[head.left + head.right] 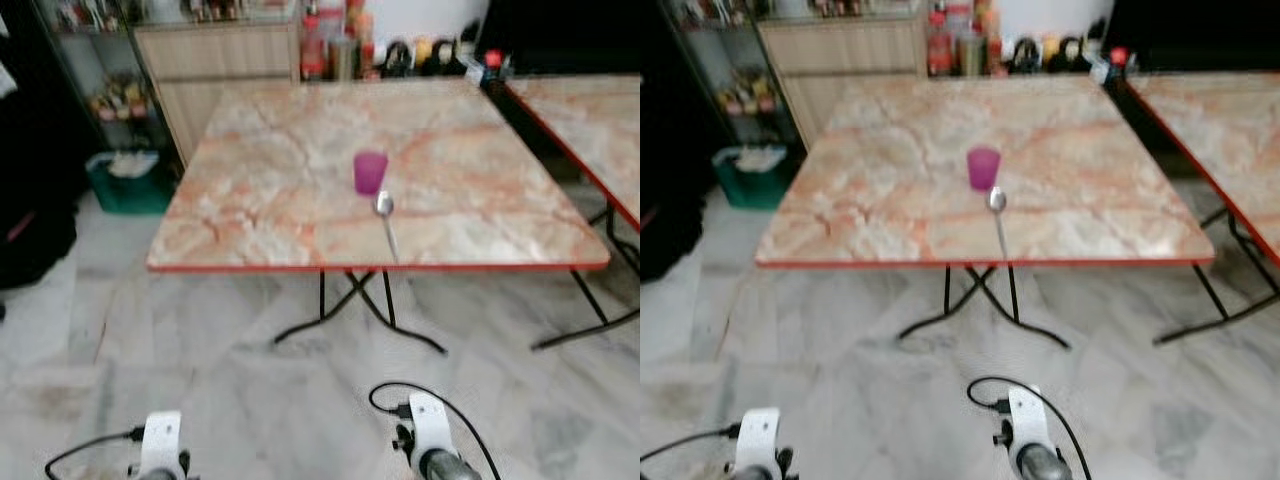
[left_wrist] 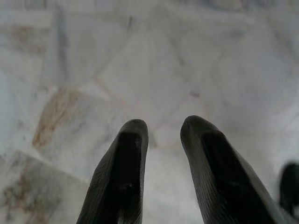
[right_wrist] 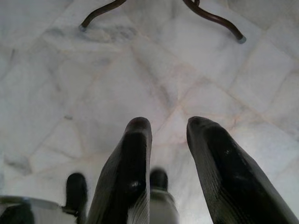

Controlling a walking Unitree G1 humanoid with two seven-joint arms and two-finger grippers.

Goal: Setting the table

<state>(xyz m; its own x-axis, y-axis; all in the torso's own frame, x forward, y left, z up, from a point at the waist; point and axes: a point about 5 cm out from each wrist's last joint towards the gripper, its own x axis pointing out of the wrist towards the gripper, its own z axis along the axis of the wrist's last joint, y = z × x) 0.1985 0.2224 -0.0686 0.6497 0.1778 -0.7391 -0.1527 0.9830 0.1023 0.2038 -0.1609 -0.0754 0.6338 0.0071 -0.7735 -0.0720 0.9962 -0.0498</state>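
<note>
A purple cup [image 1: 370,171] stands upright near the middle of a marble-patterned table [image 1: 250,180] with a red edge. Just in front of the cup lies a metal spoon [image 1: 386,222], its bowl toward the cup and its handle toward the near edge. Both arms hang low over the floor, well short of the table. My left gripper [image 2: 162,128] is open, with nothing between its black fingers. My right gripper [image 3: 168,125] is also open and empty, pointing down at the floor tiles.
A second similar table [image 1: 590,110] stands at the right. Black folding legs [image 1: 360,305] run under the near table. A green bin [image 1: 125,180] sits at the left by a wooden cabinet [image 1: 215,70]. Bottles and jars [image 1: 340,45] line the back.
</note>
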